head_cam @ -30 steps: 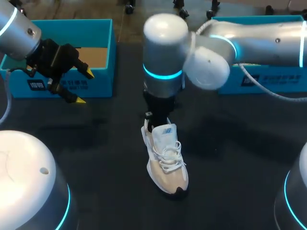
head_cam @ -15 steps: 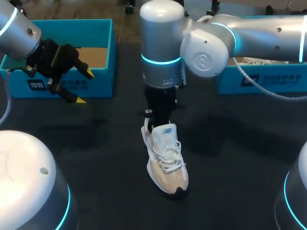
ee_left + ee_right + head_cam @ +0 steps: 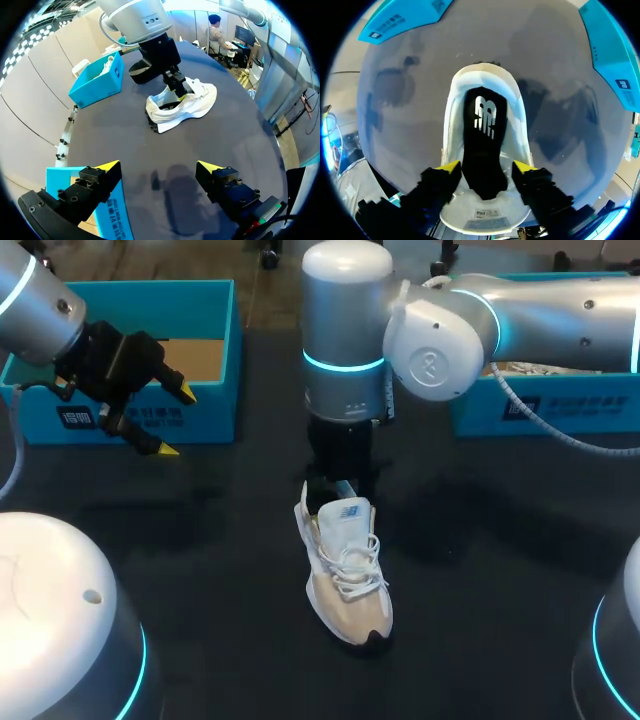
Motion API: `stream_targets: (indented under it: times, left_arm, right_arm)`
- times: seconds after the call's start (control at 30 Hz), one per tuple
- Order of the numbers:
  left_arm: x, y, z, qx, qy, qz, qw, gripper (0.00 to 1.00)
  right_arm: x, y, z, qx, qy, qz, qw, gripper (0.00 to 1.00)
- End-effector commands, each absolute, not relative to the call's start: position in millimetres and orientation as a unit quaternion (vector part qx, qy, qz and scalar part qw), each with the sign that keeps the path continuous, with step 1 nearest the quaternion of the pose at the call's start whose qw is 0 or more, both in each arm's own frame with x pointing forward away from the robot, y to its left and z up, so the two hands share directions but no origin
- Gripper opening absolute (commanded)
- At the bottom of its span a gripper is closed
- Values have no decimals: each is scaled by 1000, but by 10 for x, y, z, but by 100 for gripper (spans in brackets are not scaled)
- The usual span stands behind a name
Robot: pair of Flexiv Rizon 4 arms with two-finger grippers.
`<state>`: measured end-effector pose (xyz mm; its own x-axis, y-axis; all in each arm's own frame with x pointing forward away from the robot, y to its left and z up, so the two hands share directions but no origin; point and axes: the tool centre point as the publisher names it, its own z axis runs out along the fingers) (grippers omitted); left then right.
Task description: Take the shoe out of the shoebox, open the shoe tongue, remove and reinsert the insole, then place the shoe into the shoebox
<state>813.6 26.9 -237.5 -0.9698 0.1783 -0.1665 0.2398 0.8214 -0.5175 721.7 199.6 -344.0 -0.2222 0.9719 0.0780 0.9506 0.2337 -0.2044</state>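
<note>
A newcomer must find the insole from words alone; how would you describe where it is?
At the middle of the dark table a white shoe stands under the right gripper. Inside its opening lies the insole: black against the white lining around it, bearing a white mark.

Right arm [image 3: 345,360] above shoe [image 3: 348,570] heel; open table [image 3: 200,560] either side.

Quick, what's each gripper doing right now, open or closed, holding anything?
Left gripper: open, holding nothing.
Right gripper: open, jaws either side of the black insole in the shoe, not clamped on it.
</note>
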Motion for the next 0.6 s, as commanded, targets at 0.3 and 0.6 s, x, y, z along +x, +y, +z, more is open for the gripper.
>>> stream_targets:
  times: [0.3, 0.6]
  left_arm:
    - [8139, 269, -2371, 110, 953, -276, 55, 100]
    - [8139, 269, -2371, 110, 953, -276, 55, 100]
  right_arm:
    - [7225, 1965, -3477, -612, -784, 50, 89, 100]
    - [7217, 1990, -3355, -609, -788, 50, 73, 100]
